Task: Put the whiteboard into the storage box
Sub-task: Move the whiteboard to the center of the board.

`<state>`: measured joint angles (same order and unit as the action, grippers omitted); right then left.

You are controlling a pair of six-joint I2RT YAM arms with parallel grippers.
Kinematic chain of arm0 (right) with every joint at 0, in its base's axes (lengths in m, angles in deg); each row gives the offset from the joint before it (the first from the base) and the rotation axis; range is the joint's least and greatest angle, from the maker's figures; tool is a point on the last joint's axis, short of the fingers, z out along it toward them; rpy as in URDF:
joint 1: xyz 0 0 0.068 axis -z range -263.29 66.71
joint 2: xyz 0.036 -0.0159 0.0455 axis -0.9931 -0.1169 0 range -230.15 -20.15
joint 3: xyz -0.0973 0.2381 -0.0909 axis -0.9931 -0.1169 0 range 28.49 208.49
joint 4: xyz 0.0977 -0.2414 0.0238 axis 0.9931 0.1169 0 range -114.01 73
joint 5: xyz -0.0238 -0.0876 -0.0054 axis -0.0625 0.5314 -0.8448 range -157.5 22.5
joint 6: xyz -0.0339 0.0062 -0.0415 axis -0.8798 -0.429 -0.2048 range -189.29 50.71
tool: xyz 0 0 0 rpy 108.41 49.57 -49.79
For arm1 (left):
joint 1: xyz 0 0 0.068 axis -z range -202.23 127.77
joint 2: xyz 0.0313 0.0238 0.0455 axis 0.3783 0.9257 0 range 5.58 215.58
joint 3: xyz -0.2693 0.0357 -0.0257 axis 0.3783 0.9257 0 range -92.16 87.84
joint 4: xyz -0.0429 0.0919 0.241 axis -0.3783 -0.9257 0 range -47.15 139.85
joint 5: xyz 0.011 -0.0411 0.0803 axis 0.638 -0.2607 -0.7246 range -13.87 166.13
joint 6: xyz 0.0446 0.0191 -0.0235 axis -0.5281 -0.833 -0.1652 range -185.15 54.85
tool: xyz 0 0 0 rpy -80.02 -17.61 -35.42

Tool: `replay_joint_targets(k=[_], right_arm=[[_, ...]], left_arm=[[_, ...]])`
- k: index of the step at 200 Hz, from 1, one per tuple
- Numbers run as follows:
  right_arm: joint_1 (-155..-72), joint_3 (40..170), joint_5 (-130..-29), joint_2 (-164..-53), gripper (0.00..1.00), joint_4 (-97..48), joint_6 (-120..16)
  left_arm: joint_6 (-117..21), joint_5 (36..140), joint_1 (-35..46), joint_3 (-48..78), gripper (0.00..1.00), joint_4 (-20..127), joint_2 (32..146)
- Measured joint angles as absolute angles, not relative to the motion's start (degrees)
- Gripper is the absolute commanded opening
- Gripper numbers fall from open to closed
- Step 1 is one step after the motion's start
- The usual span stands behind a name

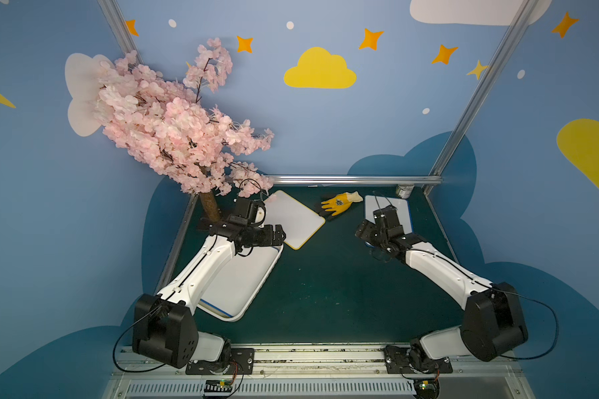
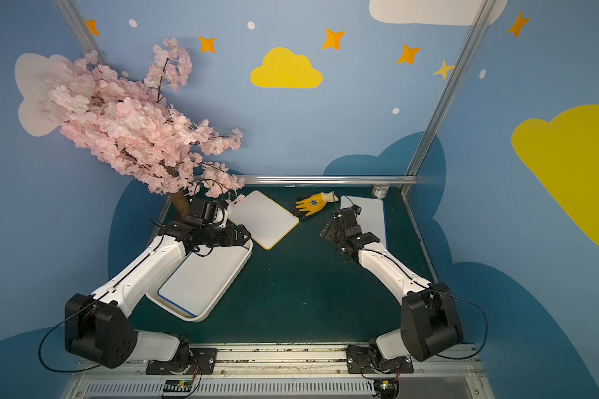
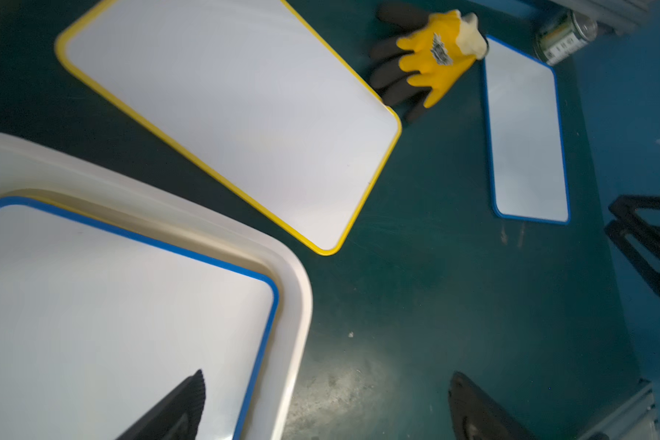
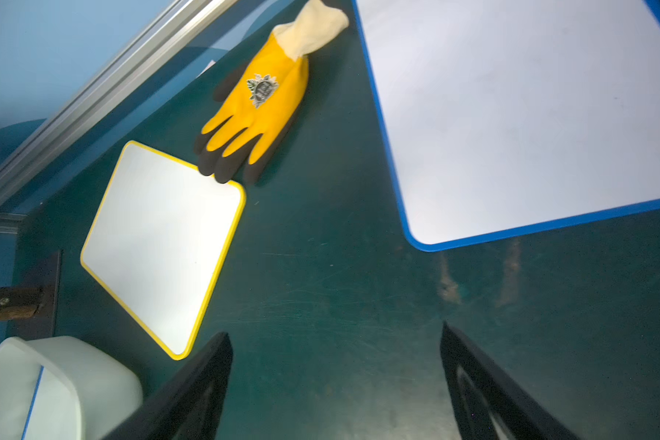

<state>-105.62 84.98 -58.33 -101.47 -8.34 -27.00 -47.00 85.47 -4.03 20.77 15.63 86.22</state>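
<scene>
Hovering over the far end of the storage box (image 3: 296, 304), the left tool (image 3: 326, 377) was spread wide and empty, with one finger above the board inside and the other over bare tabletop (image 1: 325, 293). One blue-edged whiteboard (image 3: 111, 312) already lay flat in the box, filling nearly its whole floor. The box sat lower left of centre in both top views, angled under the left arm. An open, empty tool right above a seated board reads as a release pose, though that is judgement only. Two boards were out of the box. The yellow-edged whiteboard (image 1: 293, 219) lay flat on the tabletop just beyond the box's far corner, close but apart in the left wrist view. A second blue-edged whiteboard (image 3: 526, 144) lay flat at the upper right of the tabletop, near the back rail. The right tool (image 4: 335, 332) was wide too and held nothing, poised over bare tabletop just short of that board's near edge. It was probably lined up for an edge pick, since a thin flat board offers no other purchase. A glove (image 1: 339, 203) lay between the two loose boards with its black fingertips touching the yellow board's corner, so it could drag when that board moves. A can (image 1: 404, 190) stood at the back right, beside the blue board's far end. A blossom tree (image 1: 170, 127) leaned in from the upper left, its branches over the left wrist.
</scene>
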Motion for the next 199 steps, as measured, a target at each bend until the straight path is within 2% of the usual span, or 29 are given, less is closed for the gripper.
replay_joint_targets(k=[28, 51, 85, 108, 142, 199], right_arm=[[-98.42, 83.69, -66.24, -98.56, 0.86, -5.39, -29.87], [-96.11, 83.63, -69.41, -94.45, 0.86, -1.15, -32.69], [-95.21, 79.85, -71.03, -84.66, 0.86, 0.60, -34.68], [-94.14, 76.77, -71.69, -81.23, 0.86, 1.21, -35.53], [-92.00, 76.31, -73.85, -82.82, 0.86, 1.62, -37.30], [-89.79, 76.04, -79.53, -88.48, 0.86, 0.29, -38.96]], left_arm=[[-46.28, 80.84, 7.01, 19.24, 0.99, 14.83, 87.20], [-44.75, 77.38, 15.44, 14.47, 1.00, 13.47, 90.59], [-42.61, 73.89, 21.15, 5.03, 1.00, 12.20, 101.41], [-42.82, 71.74, 21.74, -1.74, 1.00, 10.04, 111.29], [-45.86, 70.48, 20.41, -10.38, 1.00, 8.77, 123.73], [-49.51, 79.77, 9.81, -15.58, 1.00, 11.85, 130.37]])
